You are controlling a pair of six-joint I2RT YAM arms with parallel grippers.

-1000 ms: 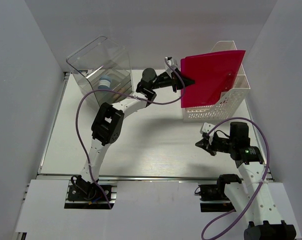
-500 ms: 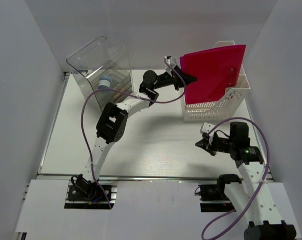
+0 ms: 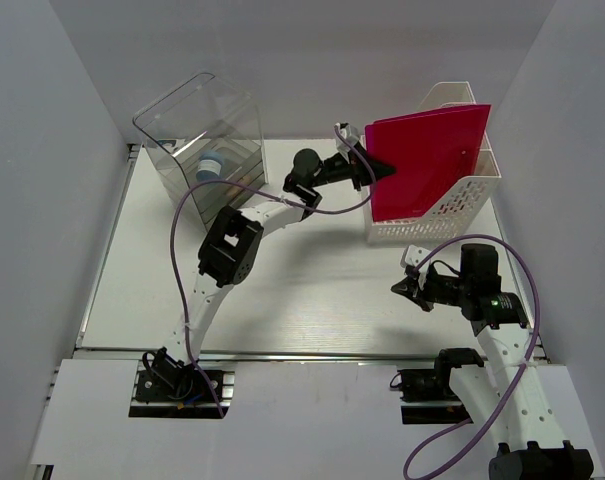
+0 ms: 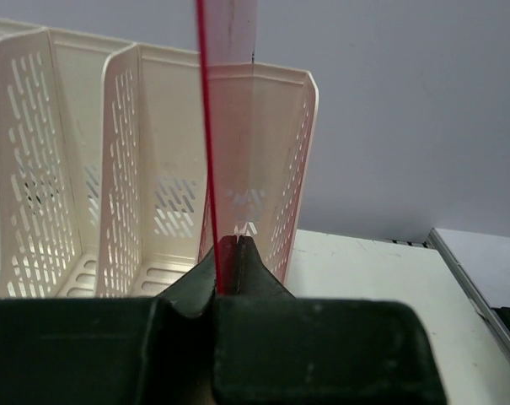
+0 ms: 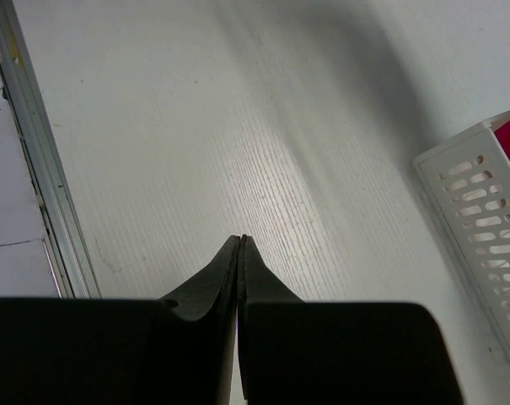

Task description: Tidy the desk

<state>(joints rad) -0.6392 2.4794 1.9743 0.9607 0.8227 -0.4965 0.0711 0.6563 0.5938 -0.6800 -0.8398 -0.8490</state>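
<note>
Desk (image 3: 312, 285) centre open; rack (image 3: 422, 225) far right

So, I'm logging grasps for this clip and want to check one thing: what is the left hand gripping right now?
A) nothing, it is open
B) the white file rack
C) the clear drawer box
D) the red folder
D: in the left wrist view the left hand is pinched shut on the thin edge of the red folder, held upright at the white file rack.

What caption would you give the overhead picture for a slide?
Left claw holds a red folder upright at the white rack; right claw hovers shut over the desk.
</note>
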